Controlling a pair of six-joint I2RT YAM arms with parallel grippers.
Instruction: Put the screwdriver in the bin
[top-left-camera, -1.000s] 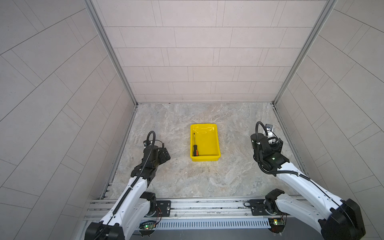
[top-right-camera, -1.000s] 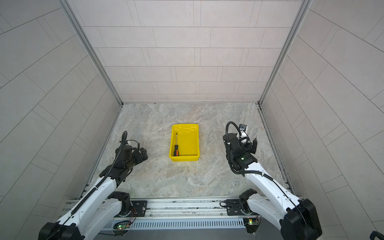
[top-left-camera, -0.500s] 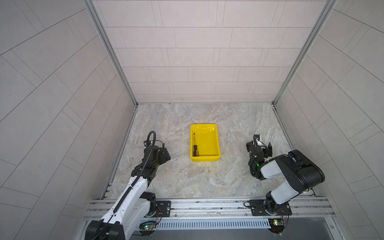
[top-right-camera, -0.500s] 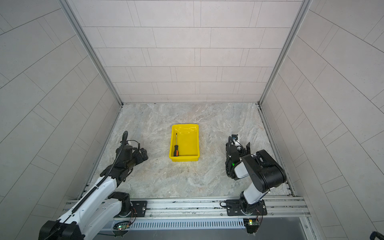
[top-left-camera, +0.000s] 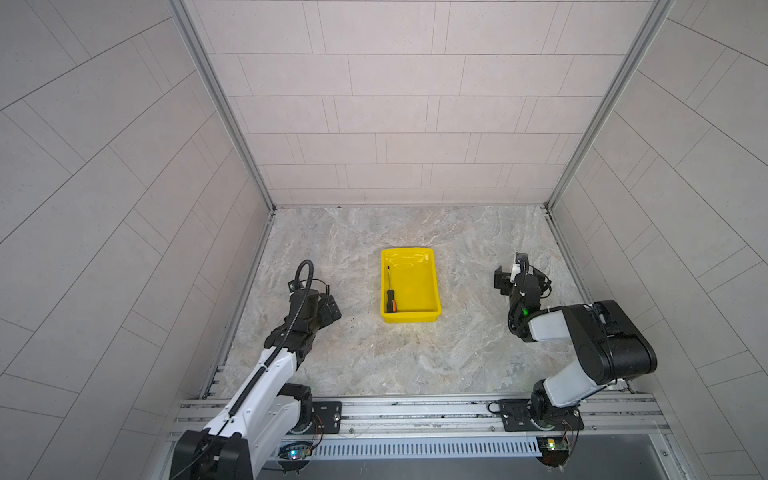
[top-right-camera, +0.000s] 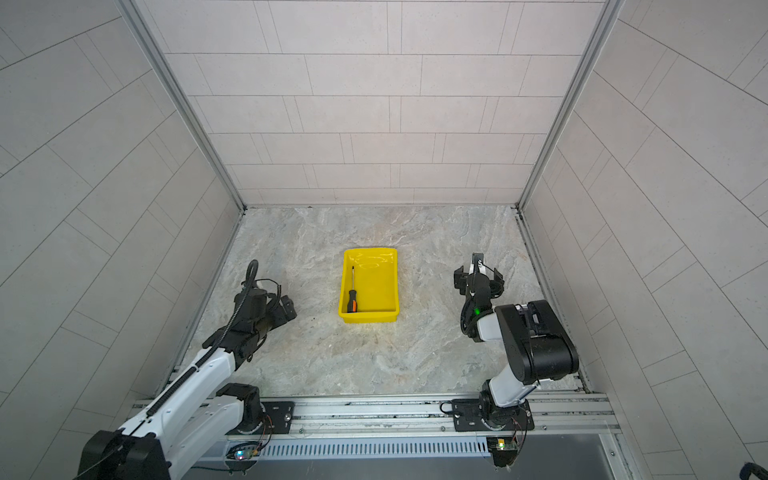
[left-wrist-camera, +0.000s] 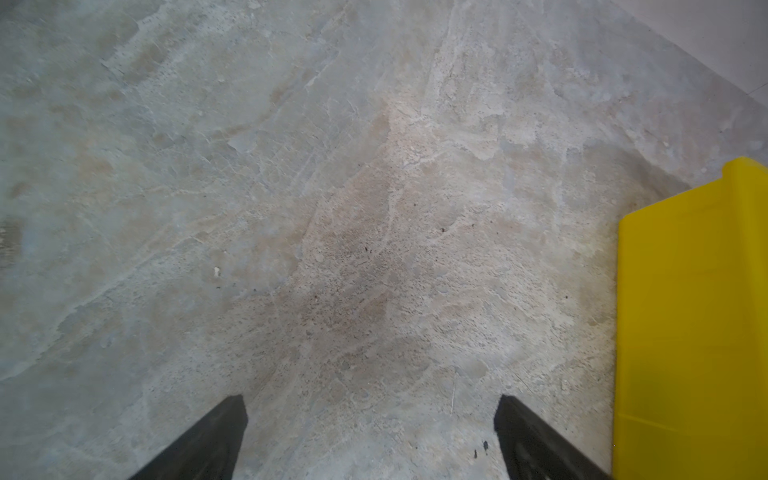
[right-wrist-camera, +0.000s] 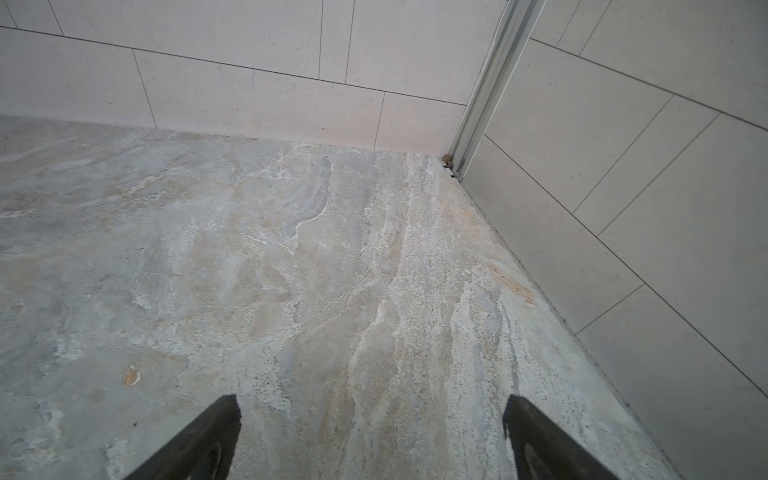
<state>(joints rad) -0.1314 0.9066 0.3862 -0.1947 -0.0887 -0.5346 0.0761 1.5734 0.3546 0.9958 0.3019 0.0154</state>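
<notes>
Inside the bin (top-left-camera: 415, 286) the screwdriver (top-left-camera: 390, 297) shows only in both top views; left tool (left-wrist-camera: 370, 409) and right tool (right-wrist-camera: 372, 409) gape empty.

bin (left-wrist-camera: 685, 311): cut off by the edge of the left wrist view; only an outer wall and one corner show, and the inside is hidden.
screwdriver (top-left-camera: 391, 300): the tip is too small in both top views to tell its kind.
left tool (left-wrist-camera: 370, 415): only two dark tips show in its wrist view; the rest is cut off.
right tool (right-wrist-camera: 372, 415): likewise, only two tips show.
left arm (top-left-camera: 257, 386): the rear end is cut off by the lower edge of both top views.
</notes>
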